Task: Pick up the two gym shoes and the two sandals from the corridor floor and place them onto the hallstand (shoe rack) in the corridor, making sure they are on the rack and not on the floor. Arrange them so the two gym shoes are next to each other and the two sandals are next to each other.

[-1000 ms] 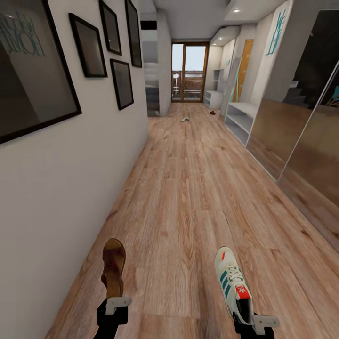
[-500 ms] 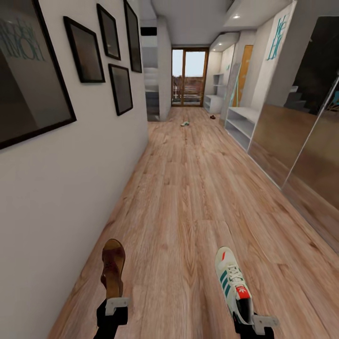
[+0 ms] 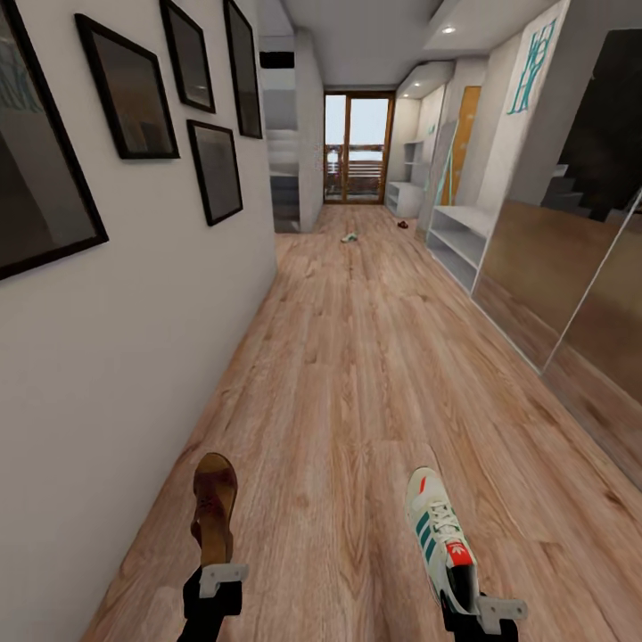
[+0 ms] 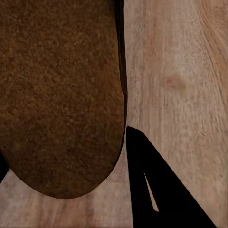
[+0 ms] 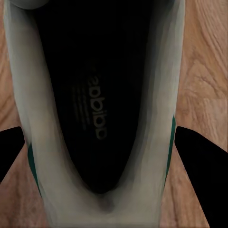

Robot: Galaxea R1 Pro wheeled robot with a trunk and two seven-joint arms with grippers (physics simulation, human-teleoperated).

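Rolling down the corridor, the left tool [image 3: 214,578] pinched a sandal [image 3: 215,508], the right tool [image 3: 477,615] a sneaker [image 3: 439,530] — best kept level, off the floor [image 3: 374,357], toward the rack [image 3: 403,192].

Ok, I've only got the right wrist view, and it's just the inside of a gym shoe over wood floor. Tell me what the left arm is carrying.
Observer: The left gripper holds a brown sandal by its heel, toe pointing forward.
Operator: Now find me the other gym shoe.
Observer: The second gym shoe lies on the corridor floor far ahead, near the middle of the corridor.
Operator: And locate the other sandal.
Observer: The second sandal lies on the floor a little beyond that shoe and to its right.
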